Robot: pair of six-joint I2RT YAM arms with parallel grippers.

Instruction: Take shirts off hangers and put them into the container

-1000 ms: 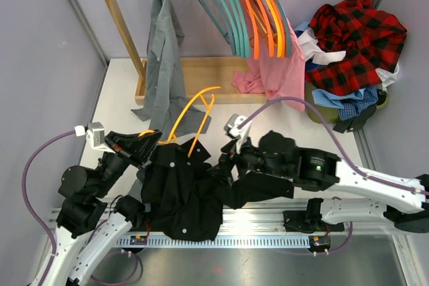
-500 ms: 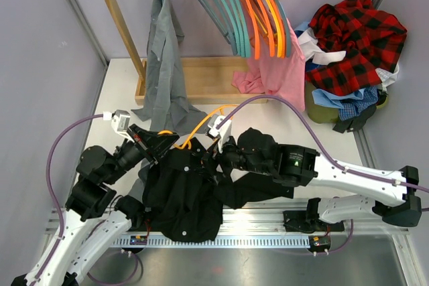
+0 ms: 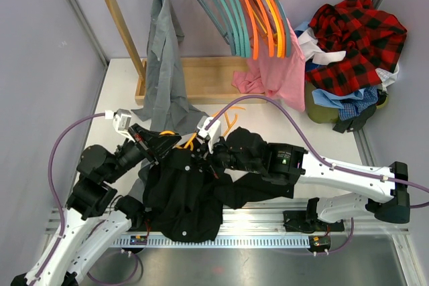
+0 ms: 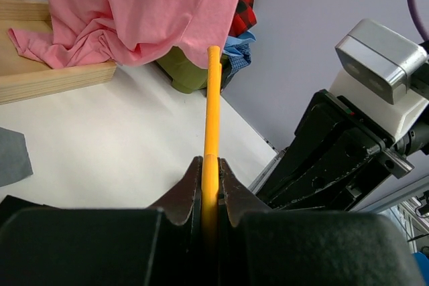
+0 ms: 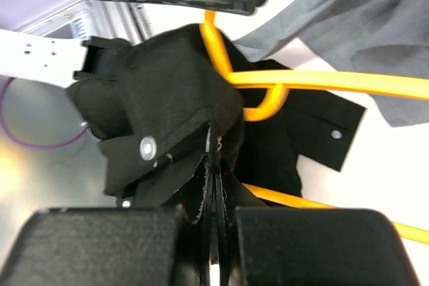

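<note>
White tabletop (image 3: 268,108), pale walls (image 3: 40,65) all round. Over on the left we've got the wooden rack (image 3: 117,18) with a grey shirt (image 3: 163,51) hanging off its rail, not dealt with yet.

Below that, the left fingers (image 3: 167,142) are pinching the orange hanger (image 4: 212,98) tight, right on its thin bar. Our guess is that's to anchor the hanger while the other arm works the cloth off it.

The black shirt (image 3: 184,192) is the one being handled. It's lying bunched at the near edge of the tabletop between the two arms, with part of the hanger poking out toward the rack.

Just right of that, the right fingers (image 5: 213,192) are pressed together with a fold of the black fabric nipped between them. The grip is near a button (image 5: 148,145), just under the hanger's loop, so we reckon the plan is to peel that end free.

Further right, teal and orange hangers (image 3: 241,11) crowd the rail, with a pink garment (image 3: 278,72) draped below them.

Far right sits the yellow-green bin (image 3: 322,110), heaped well over its rim. It has a red-and-black plaid flannel (image 3: 358,31) on top and blue and white cloth (image 3: 335,98) underneath. The black shirt is well apart from it, so there's a carry to do once it's off.
</note>
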